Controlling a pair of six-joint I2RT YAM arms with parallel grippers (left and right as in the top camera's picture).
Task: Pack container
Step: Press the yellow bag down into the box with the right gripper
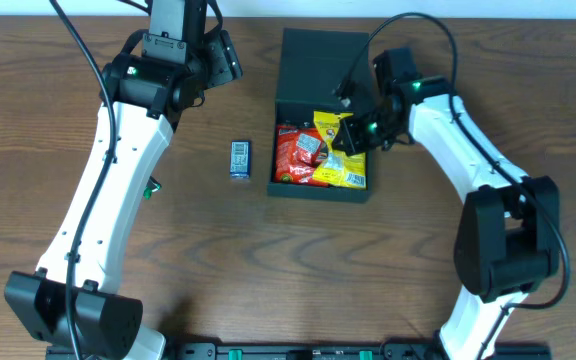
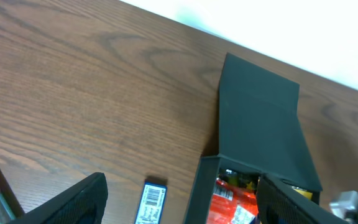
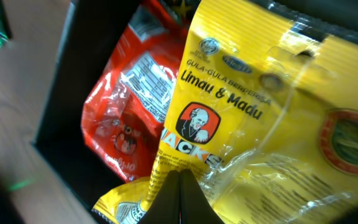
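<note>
The container is a dark square box with its flap lid laid open toward the back. Inside it lie a red packet and a yellow packet. My right gripper is down in the box and shut. Its fingertips press together on top of the yellow packet, with a fold of it between them, and the red packet lies beside it. A small blue packet lies on the table left of the box. My left gripper hangs open above bare table behind the blue packet.
A small green object lies on the table under the left arm. The table's back edge meets a white surface just behind the lid. Bare wood table stretches in front of the box.
</note>
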